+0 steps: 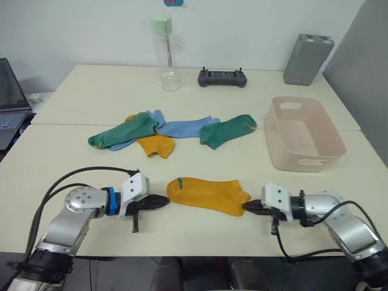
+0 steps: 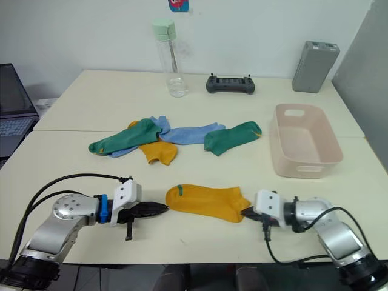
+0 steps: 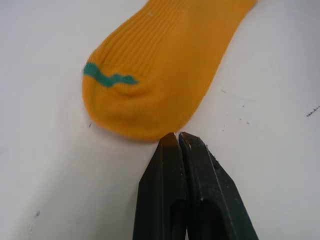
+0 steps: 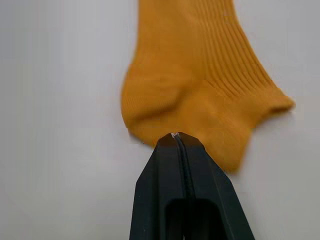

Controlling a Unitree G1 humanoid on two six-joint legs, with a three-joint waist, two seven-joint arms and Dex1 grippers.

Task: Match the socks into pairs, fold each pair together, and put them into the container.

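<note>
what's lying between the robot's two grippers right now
One mustard-yellow sock lies flat on the table between the left gripper and the right gripper, each shut at one end of it, as the left eye view shows.

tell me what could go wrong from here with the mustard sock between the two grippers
Both the left gripper and the right gripper are shut at opposite ends of the flat mustard-yellow ribbed sock; the thin edges may slip free. Its partner, the second mustard-yellow sock, lies partly under the dark green sock, so pairing may drag that pile.
</note>
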